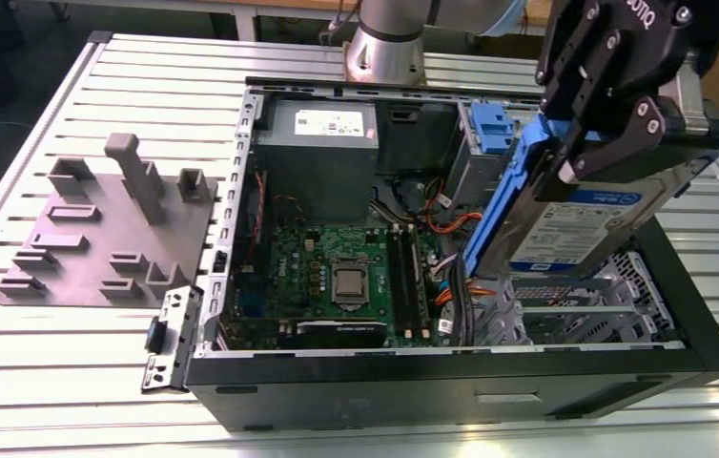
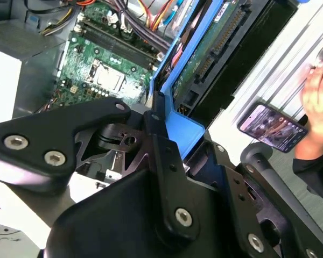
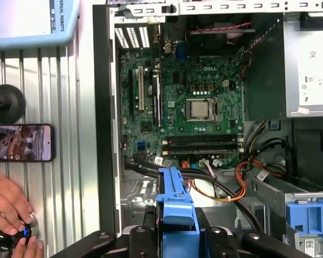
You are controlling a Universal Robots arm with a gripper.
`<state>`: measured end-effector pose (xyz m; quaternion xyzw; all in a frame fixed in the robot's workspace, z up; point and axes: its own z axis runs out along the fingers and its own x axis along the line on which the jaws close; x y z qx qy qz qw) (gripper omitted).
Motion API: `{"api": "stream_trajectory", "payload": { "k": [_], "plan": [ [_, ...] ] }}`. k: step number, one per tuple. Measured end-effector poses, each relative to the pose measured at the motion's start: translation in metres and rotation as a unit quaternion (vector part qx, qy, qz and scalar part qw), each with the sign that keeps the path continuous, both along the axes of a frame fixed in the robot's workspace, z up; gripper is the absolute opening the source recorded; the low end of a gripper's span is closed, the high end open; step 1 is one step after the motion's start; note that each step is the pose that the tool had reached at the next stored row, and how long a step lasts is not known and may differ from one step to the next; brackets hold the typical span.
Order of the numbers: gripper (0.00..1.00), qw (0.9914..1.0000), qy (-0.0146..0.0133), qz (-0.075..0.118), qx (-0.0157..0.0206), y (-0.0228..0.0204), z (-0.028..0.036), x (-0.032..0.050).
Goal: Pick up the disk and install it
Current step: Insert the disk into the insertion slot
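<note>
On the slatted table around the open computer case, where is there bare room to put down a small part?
The slatted table is bare in front of the grey fixture plate, and behind it. Inside the case it is crowded: motherboard, cables, and the disk held by the end effector.

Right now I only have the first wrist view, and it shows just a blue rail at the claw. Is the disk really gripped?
Observer: Yes. In the exterior view the claw is shut on the disk's upper end.
Operator: Is it level?
Observer: No. It's tilted steeply, with the label side facing the camera.
Operator: What's under it?
Observer: The metal cage in the case's corner. The disk's lower end is close over it, but I can't tell if they touch.
</note>
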<state>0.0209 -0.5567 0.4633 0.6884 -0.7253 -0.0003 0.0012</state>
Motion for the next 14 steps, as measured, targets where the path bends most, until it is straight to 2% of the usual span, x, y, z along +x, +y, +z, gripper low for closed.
{"api": "stream_trajectory", "payload": {
  "k": [5, 14],
  "plan": [
    [0.36, 1.0, 0.0, 0.0, 0.0, -0.004, -0.0025, 0.0073],
    [0.36, 1.0, 0.0007, 0.0, 0.0, -0.0048, -0.0074, 0.0265]
  ]
}}
